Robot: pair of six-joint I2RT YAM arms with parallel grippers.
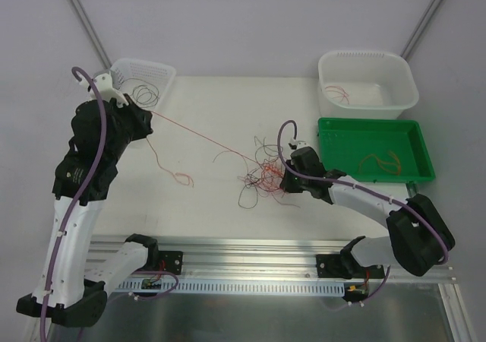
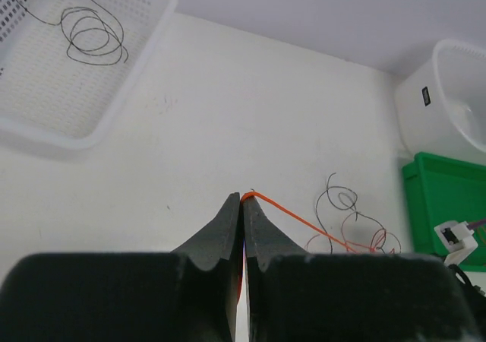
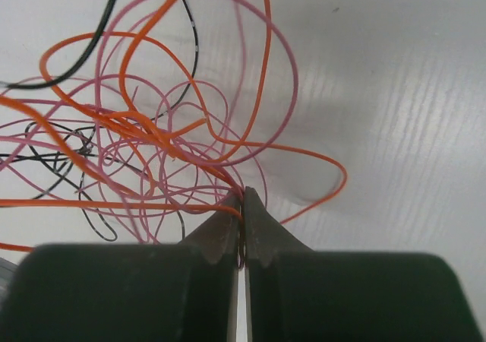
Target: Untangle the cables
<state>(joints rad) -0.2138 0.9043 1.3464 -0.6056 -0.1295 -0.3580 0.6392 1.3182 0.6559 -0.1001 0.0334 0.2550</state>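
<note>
The cables (image 1: 262,173) lie in a loose tangle of red, orange, pink and dark strands at the middle of the table (image 1: 205,205). The right gripper (image 3: 243,204) is at the tangle's right edge, jaws closed, pinching a few pink and orange strands at the tips. One orange wire (image 1: 197,134) runs taut from the tangle up-left to the left gripper (image 2: 243,201), whose jaws are closed partway along it, held above the table near the basket (image 1: 163,70). A dark coil (image 2: 95,34) lies in the basket. The wire's curled free tail hangs from the left gripper, left of the tangle. Red strands sit in the tub (image 1: 364,53), orange ones in the green tray (image 1: 349,148)
</note>
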